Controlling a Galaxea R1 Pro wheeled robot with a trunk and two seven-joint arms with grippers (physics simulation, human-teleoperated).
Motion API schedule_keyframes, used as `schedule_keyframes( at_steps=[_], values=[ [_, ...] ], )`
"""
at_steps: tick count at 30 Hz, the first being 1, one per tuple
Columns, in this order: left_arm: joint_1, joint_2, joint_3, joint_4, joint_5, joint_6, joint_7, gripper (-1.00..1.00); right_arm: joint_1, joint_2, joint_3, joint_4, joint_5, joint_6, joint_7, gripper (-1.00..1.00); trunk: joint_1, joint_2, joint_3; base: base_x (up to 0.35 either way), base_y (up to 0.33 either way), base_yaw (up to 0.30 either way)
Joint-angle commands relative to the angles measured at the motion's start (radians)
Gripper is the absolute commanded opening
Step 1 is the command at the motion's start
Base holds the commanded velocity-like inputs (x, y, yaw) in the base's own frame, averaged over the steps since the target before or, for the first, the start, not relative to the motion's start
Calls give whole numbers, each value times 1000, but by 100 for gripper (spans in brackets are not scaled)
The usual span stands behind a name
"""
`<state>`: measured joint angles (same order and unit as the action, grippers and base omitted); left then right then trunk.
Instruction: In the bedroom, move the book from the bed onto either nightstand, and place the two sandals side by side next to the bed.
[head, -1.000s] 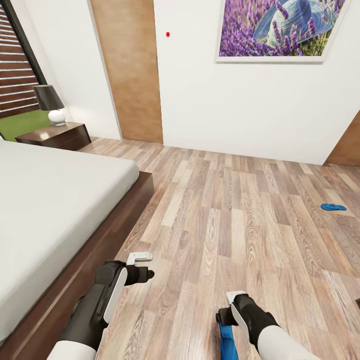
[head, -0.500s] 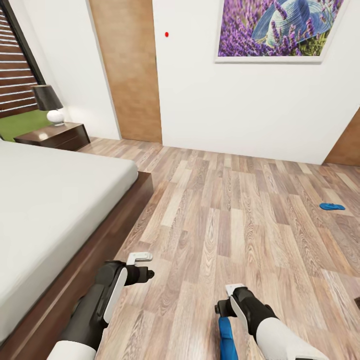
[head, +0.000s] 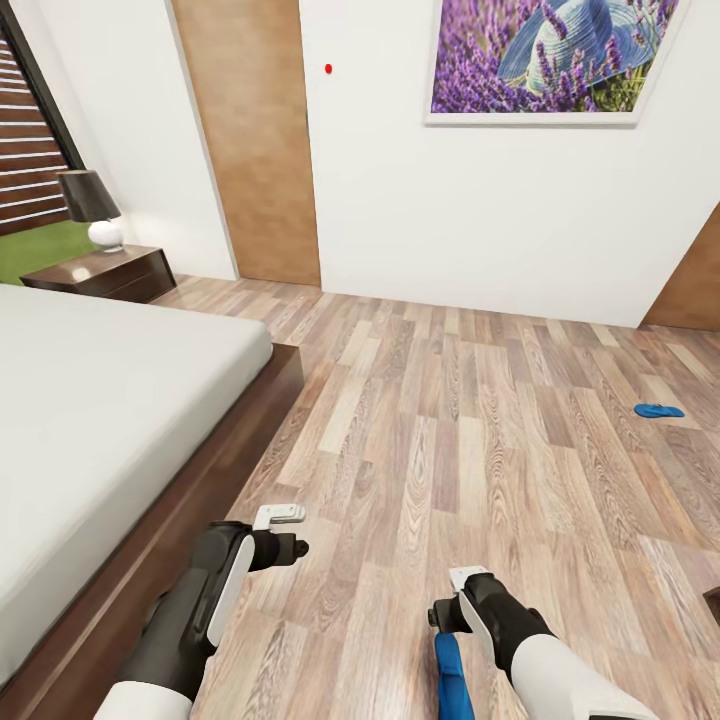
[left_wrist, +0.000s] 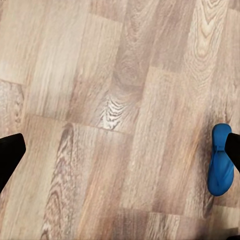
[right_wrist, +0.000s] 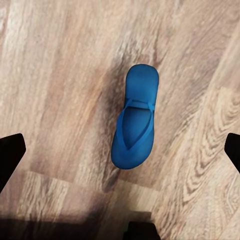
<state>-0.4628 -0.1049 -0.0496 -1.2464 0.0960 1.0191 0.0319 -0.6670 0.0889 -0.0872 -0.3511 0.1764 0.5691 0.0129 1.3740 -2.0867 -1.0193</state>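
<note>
Grippers are seen low in the head view, the left gripper (head: 283, 517) raised over the floor close to the bed frame and the right gripper (head: 462, 582) held over a blue sandal (head: 449, 678) that lies flat on the wooden floor (head: 470, 430). In the right wrist view the dark fingertips (right_wrist: 10, 155) are set wide apart at the two edges, with nothing between them but the sandal (right_wrist: 134, 124) on the boards below (its strap side is turned up); nothing is gripped. In the left wrist view the fingertips (left_wrist: 9, 155) are likewise spread wide and empty, and the same sandal (left_wrist: 220, 160) is seen off to one side. A second blue sandal (head: 659, 410) lies well apart, far across the floor toward the robot's right. The bed (head: 90, 400) is beside the left arm, its off-white mattress bare in the part shown; whether the book is on it cannot be told. Beyond the bed the nightstand (head: 95, 272) carries a lamp (head: 90, 208). A lavender picture (head: 545, 58) hangs on the white wall.
</note>
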Motion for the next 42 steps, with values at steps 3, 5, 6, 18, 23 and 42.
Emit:
schedule_keyframes(
  at_steps=[3, 5, 6, 18, 23, 42],
  values=[
    [0, 0, 0, -1, 7, 4, 3, 100, 0, 1, -8, -2, 8, 5, 2, 100, 0, 0, -1, 0, 0, -6],
    [0, -1, 0, -1, 7, 4, 3, 100, 0, 1, -8, -2, 8, 5, 2, 100, 4, -7, -4, 0, 0, -4],
    [0, 0, 0, -1, 7, 4, 3, 100, 0, 2, -8, -2, 8, 5, 2, 100, 8, -14, -7, 0, 0, -3],
    [0, 0, 0, 0, 7, 4, 3, 100, 0, 2, -9, -1, 8, 10, 0, 100, 54, -98, -45, 0, 0, -1],
    [0, 1, 0, 0, 7, 4, 3, 100, 0, 2, -9, -1, 8, 12, 0, 100, 73, -133, -60, 0, 0, 0],
    [0, 0, 0, -2, 7, 4, 3, 100, -1, 2, -10, 3, 8, 15, -6, 100, 146, -266, -120, 0, 0, 0]
  ],
)
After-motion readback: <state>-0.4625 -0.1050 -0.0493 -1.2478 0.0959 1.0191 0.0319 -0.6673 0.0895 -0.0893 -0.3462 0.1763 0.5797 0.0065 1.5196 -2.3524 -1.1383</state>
